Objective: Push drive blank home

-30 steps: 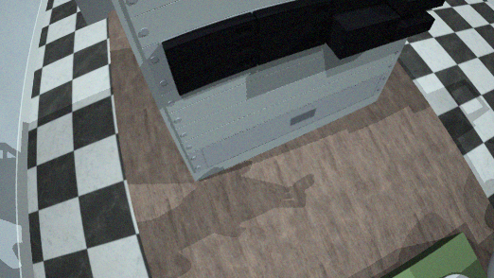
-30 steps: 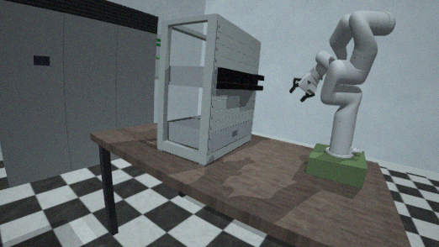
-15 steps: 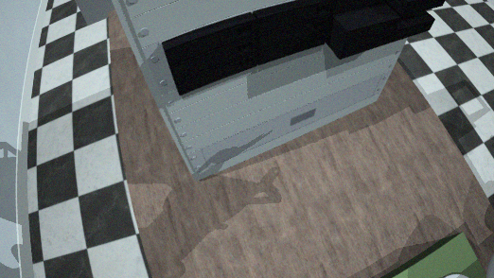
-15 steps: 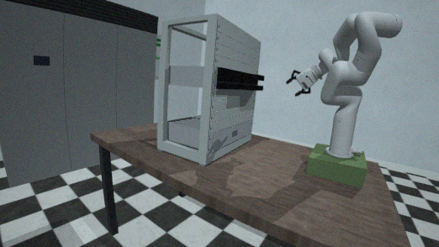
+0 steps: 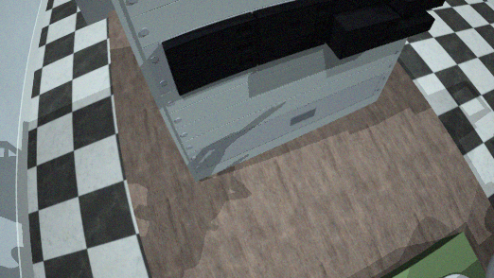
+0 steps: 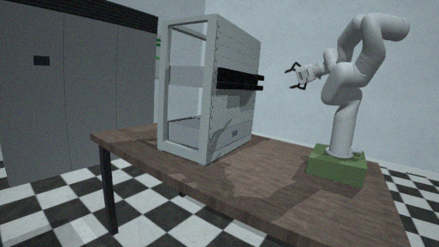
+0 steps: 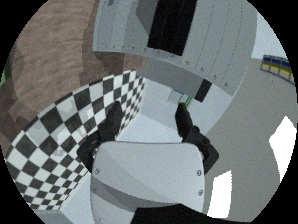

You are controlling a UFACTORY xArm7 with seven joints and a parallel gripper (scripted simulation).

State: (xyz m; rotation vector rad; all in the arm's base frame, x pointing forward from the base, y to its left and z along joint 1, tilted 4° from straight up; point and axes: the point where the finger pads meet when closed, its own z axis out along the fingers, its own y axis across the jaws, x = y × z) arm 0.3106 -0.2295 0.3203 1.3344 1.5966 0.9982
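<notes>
The grey rack point(image 6: 208, 88) stands on the wooden table. The black front of the storage chassis point(image 5: 213, 52) sits midway up it. Black blanks point(image 6: 240, 81) stand out from that front toward the arm. In the top view one such blank point(image 5: 374, 26) juts out at the right; I cannot tell its row. My gripper point(image 6: 295, 76) is open and empty, in the air level with the chassis and well apart from it. In the wrist view its fingers point toward the black chassis front point(image 7: 174, 10). The gripper itself is out of the overhead view; only its shadow point(image 5: 237, 134) falls on the rack's lower panels.
The arm stands on a green base point(image 6: 336, 164) at the table's right end. Grey cabinets point(image 6: 63, 84) stand behind the table on the left. The checkered floor point(image 5: 71, 142) lies beyond the table edge.
</notes>
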